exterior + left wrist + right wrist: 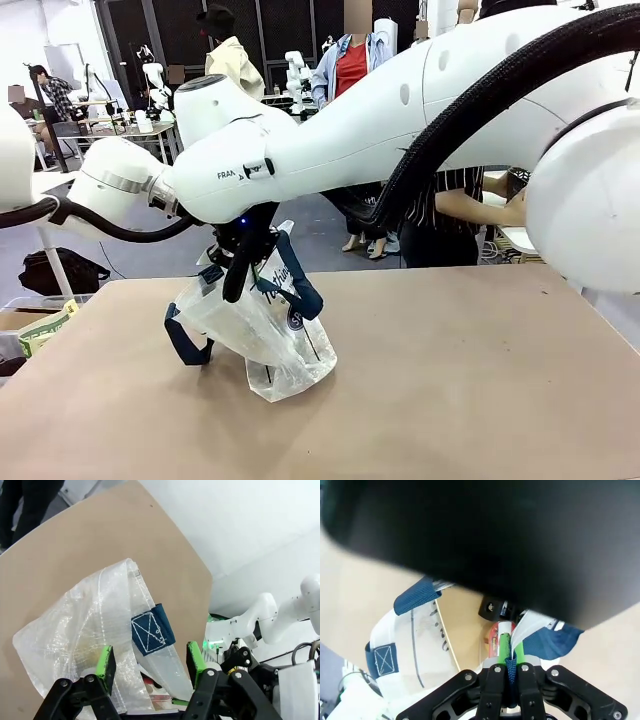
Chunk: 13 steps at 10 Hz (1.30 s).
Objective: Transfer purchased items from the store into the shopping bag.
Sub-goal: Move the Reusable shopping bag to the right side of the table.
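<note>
Translucent plastic was what I had to manage: the shopping bag (262, 325) sat on the tan table (450, 380), left of the middle, its base resting on the surface and its top drawn upward so the mouth stood off the table. I judged that lift to be the point of the hold, since a slack bag would have folded shut.

My right gripper (510, 656) had its green pads pinched tight on a navy strap handle (510, 666), with the webbing running straight down between the fingers. From the front, the right arm (400, 110) reached across the middle to get there. The other handle (186, 345) hung loose on the bag's left side.

My left gripper (150, 662) stood wide, a green pad (105, 661) on each side of the bag's upper edge, near a stitched navy patch (152, 635). Whether those pads touched the plastic I could not tell. I took it as placed to spread the mouth.

Something red (496, 632) showed inside the bag, too hidden to name.

A person (450, 215) stood at the far side.
</note>
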Motion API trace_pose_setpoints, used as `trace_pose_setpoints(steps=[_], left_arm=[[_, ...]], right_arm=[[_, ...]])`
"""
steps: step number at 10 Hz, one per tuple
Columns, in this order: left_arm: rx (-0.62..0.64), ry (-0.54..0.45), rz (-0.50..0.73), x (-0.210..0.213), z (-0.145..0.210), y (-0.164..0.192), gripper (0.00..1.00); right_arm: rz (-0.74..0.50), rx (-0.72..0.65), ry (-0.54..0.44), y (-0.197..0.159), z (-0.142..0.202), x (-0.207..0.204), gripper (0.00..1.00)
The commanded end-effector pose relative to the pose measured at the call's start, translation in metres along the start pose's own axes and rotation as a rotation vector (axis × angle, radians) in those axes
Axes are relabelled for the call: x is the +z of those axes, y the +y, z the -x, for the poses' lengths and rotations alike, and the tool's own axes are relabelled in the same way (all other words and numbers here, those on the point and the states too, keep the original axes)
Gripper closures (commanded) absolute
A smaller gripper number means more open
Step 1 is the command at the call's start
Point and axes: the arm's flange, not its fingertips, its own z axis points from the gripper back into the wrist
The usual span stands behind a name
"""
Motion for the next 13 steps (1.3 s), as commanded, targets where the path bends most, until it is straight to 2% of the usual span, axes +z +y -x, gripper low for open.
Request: trace_pose_setpoints(steps=[1,5,8,11,13], left_arm=[[0.007,0.03,-0.006,-0.002,-0.006,0.002,0.26],[-0.006,0.031,0.009,-0.002,-0.006,0.003,0.26],[-0.08,0.081,0.129,-0.003,-0.006,0.004,0.26],[-0.065,0.064,0.145,-0.001,-0.006,0.009,0.26],[-0.059,0.087,0.162,-0.004,-0.009,0.012,0.26]], right_arm=[[0.038,0.051,-0.006,0.011,-0.01,0.001,1.0],[0.041,0.063,-0.002,0.017,-0.01,0.0,1.0],[0.051,0.079,0.0,0.028,-0.013,-0.001,1.0],[0.051,0.073,0.006,0.026,-0.011,-0.002,1.0],[0.046,0.067,0.006,0.022,-0.01,-0.003,1.0]])
